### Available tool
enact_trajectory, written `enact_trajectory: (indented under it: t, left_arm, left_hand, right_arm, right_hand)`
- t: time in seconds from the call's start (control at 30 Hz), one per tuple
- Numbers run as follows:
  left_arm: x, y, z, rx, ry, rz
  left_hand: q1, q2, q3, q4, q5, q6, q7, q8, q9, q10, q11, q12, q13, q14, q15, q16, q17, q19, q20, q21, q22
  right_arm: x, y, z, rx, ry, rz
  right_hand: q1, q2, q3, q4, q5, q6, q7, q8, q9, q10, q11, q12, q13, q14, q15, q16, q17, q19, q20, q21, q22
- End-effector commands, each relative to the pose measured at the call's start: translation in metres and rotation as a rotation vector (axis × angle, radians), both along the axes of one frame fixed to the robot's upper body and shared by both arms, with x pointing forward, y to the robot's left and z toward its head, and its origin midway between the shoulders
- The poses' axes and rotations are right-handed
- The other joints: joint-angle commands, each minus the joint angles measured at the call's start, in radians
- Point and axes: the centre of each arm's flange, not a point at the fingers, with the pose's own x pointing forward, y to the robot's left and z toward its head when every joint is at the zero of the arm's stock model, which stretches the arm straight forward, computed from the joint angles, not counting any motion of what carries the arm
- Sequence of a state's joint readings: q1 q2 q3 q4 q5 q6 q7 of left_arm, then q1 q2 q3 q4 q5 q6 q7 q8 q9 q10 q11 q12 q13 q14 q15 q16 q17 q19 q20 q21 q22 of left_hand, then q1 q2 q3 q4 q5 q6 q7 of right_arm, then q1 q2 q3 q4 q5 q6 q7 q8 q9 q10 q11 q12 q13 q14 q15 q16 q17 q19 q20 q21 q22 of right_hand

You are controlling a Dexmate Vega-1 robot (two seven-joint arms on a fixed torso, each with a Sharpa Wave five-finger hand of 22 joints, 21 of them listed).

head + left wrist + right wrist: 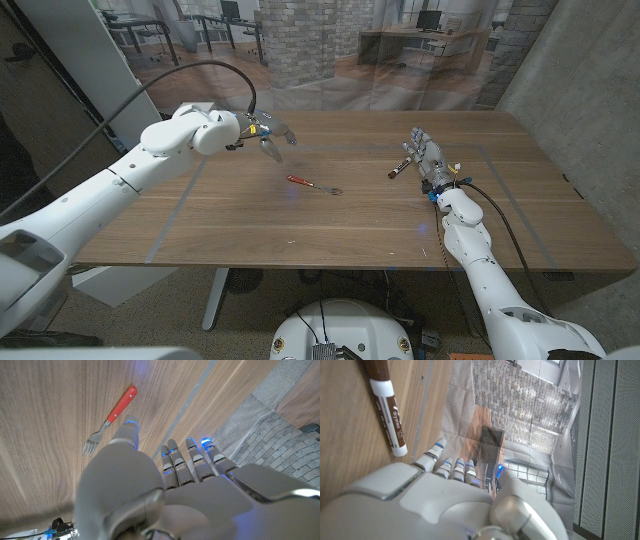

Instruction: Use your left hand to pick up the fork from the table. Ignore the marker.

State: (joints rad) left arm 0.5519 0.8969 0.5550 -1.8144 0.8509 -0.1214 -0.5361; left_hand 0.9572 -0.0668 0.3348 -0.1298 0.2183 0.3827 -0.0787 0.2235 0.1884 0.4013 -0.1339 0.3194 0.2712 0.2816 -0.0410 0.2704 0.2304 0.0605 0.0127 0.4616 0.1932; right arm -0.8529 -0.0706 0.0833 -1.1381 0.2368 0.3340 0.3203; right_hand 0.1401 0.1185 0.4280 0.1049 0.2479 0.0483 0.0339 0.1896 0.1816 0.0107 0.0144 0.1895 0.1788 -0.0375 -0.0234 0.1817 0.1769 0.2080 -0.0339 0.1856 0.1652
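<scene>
We read one piece of writing: the marker carries small dark print on its white barrel, and in the right wrist view the letters appear to spell "dryera", most likely part of "dry erase"; the rest of the print is too small to read. The marker has a white barrel with a brown band and a brown cap end. We find no lettering on the fork.

The fork has a red handle with a rounded end, a short grey metal neck and grey metal tines. In the head view the fork lies flat on the wooden table, near the table's middle, handle toward 10 o'clock and tines toward 4 o'clock.

The left hand hangs above the table at about 10 o'clock from the fork, well apart from it. In the left wrist view the left hand holds nothing, and its fingers are extended and slightly apart.

The right hand is at 3 o'clock from the fork, just beside the marker, which lies at the hand's 9 o'clock side. In the right wrist view the right hand holds nothing, its fingers extended and close together.
</scene>
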Motion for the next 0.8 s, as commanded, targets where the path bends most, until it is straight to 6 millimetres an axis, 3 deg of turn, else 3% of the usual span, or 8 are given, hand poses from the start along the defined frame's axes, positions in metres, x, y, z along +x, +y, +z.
enact_trajectory:
  t: [0.03,0.63,0.67,0.8]
  left_arm:
    - [0.012,-0.006,-0.009,-0.007,0.029,-0.03]
    - [0.019,-0.007,-0.023,-0.007,0.055,-0.042]
    - [0.019,-0.007,-0.025,-0.005,0.053,-0.043]
    - [0.019,-0.006,-0.029,-0.011,0.051,-0.047]
  left_hand:
    - [0.001,0.016,-0.005,-0.003,0.003,0.007,-0.004,0.002,0.005,0.007,0.0,0.009,0.003,0.004,-0.093,0.004,0.003,0.004,-0.003,-0.002,0.004]
    - [0.013,0.02,-0.02,-0.009,0.004,0.032,-0.001,0.006,0.006,0.039,-0.001,0.027,0.011,0.019,-0.098,0.012,0.009,0.011,-0.003,-0.002,0.005]
    - [0.015,0.022,-0.021,-0.009,0.005,0.037,-0.001,0.008,0.006,0.044,-0.014,0.03,0.012,0.02,-0.098,0.013,0.009,0.011,-0.004,-0.002,0.005]
    - [0.017,0.022,-0.025,-0.01,0.005,0.042,-0.001,0.009,0.007,0.044,-0.007,0.032,0.014,0.023,-0.096,0.014,0.011,0.014,-0.003,-0.001,0.005]
  right_arm:
    - [0.005,-0.001,0.001,0.001,0.005,-0.004]
    - [0.01,0.001,0.0,0.001,0.011,-0.003]
    - [0.01,0.001,0.0,0.002,0.011,-0.003]
    - [0.01,0.001,-0.001,0.003,0.013,-0.003]
  right_hand:
    - [-0.002,-0.002,0.001,-0.004,0.005,0.011,0.003,0.005,0.002,0.009,0.0,0.002,0.006,0.002,0.002,0.004,0.003,0.008,-0.015,0.007,0.005]
    - [-0.003,-0.002,0.001,-0.005,0.006,0.011,0.003,0.005,0.002,0.01,0.0,0.002,0.006,0.002,0.003,0.004,0.003,0.009,-0.014,0.007,0.005]
    - [-0.003,-0.002,0.001,-0.006,0.006,0.011,0.003,0.005,0.002,0.009,0.0,0.002,0.006,0.002,0.003,0.004,0.003,0.009,-0.015,0.007,0.005]
    - [-0.003,-0.002,0.001,-0.006,0.006,0.011,0.003,0.004,0.002,0.009,0.0,0.002,0.006,0.002,0.003,0.004,0.003,0.008,-0.015,0.007,0.005]
